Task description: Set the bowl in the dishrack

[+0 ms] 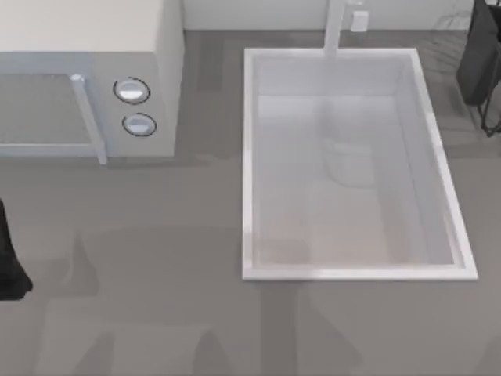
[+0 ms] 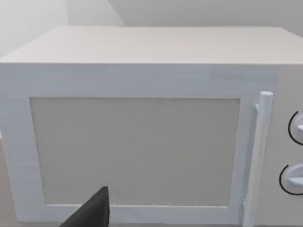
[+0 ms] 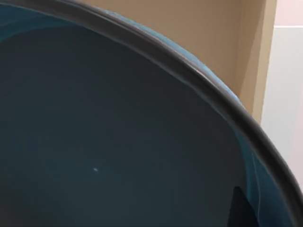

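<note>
Right now, bowl: glossy deep blue-teal round bowl (image 3: pixel 118 142) with dark rim, close against my right wrist camera.
Right gripper (image 1: pixel 481 63): top right, past white sink basin (image 1: pixel 249 157); jaws' state unclear.
Left gripper (image 1: pixel 9 258): parked left edge, facing white microwave (image 2: pixel 142 127); jaws' state unclear.

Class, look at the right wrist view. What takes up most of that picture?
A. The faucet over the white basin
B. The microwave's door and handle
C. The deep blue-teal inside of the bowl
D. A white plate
C: the right wrist view looks into the bowl, its glossy blue-teal inside curving under a dark rim, while the microwave faces the left wrist camera.
</note>
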